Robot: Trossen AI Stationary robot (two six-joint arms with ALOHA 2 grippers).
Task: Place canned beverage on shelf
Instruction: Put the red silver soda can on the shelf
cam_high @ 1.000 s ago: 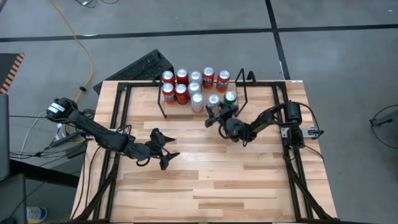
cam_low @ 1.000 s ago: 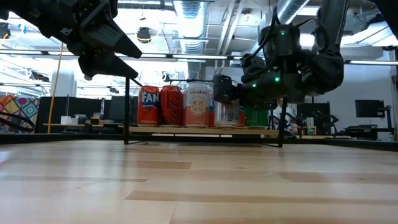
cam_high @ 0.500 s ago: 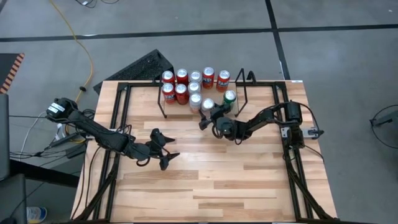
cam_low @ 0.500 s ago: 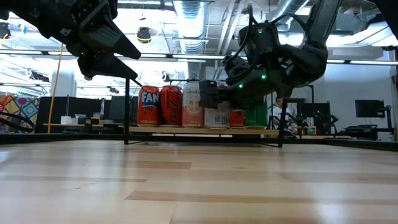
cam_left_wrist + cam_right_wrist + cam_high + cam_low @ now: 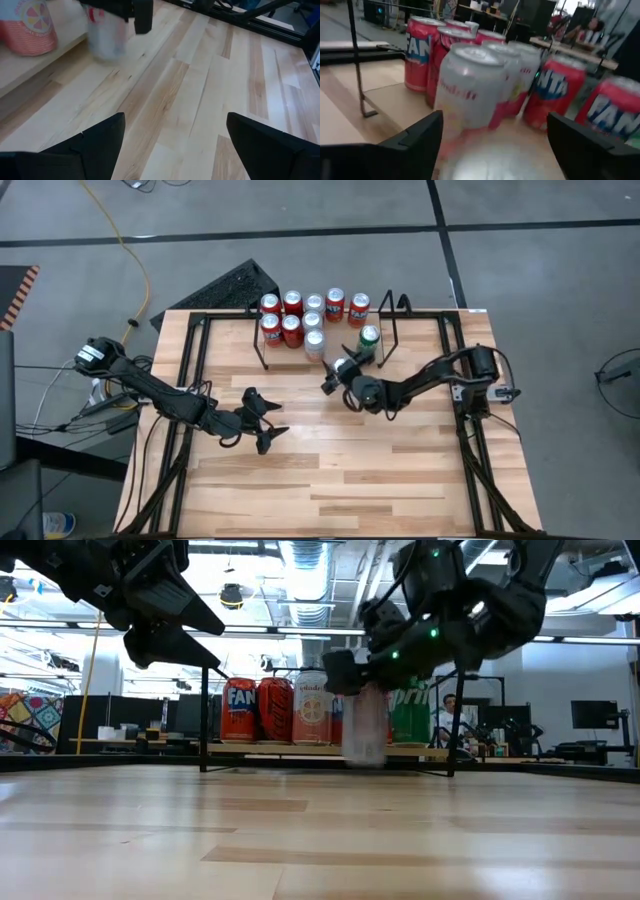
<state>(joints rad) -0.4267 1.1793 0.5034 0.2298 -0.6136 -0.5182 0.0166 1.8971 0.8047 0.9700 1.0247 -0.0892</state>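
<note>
Backed off from the shelf (image 5: 300,751), right gripper (image 5: 335,376) has the can (image 5: 364,725) under it; whether it is clamped, I cannot tell. Placing seems unfinished; next, re-seat the can. Left gripper (image 5: 272,425) waits, jaws apart.

A silver can (image 5: 343,367) sits just beneath the right gripper (image 5: 333,376), in front of the shelf (image 5: 262,356) holding other cans (image 5: 292,328).
</note>
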